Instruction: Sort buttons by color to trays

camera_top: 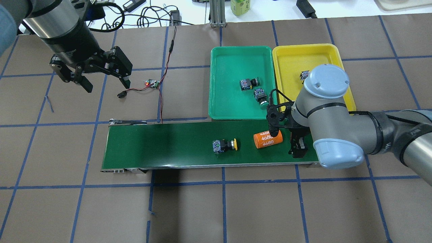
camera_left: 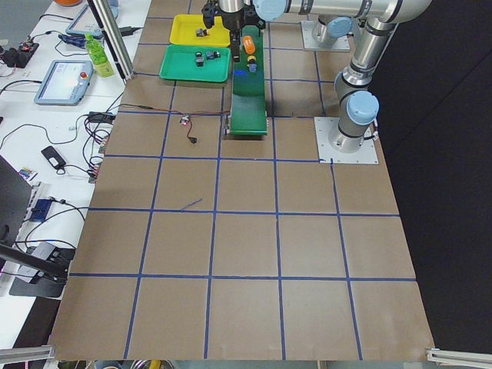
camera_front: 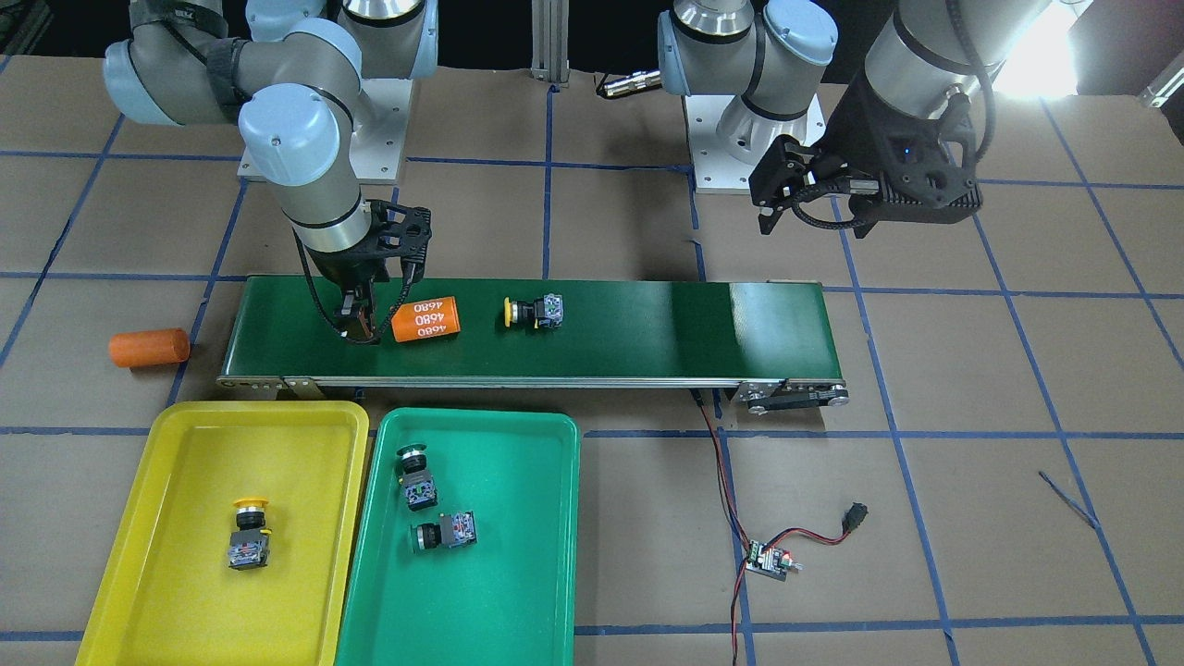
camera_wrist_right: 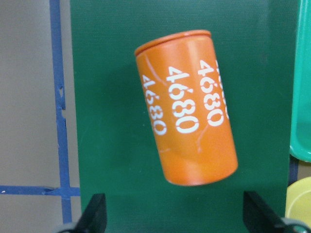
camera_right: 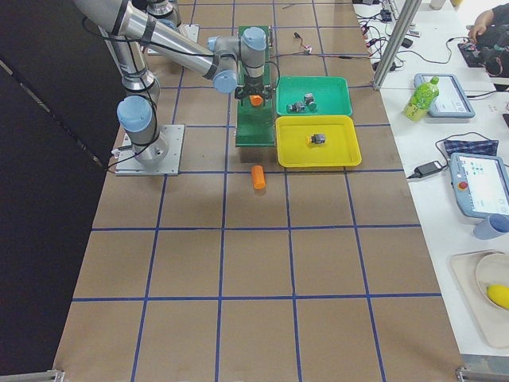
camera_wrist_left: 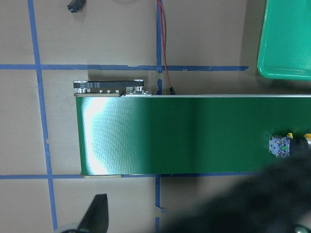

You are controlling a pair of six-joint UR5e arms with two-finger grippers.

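You'll see the right pincer (camera_top: 285,136) spread apart just beside the orange cylinder (camera_top: 268,139) on the belt (camera_top: 162,145). The left pincer (camera_top: 107,84) gapes toward the desk's (camera_top: 216,209) left edge.

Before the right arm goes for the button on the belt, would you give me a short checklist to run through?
1. Right hand open: ok, spread wide.
2. Right hand over the belt button: not ok; it hangs beside the orange cylinder, which lies between them.
3. Yellow tray has room: ok, one yellow button inside.
4. Green tray sorted: ok, two green buttons only.
5. Left hand off the conveyor: ok, open, away over the table.
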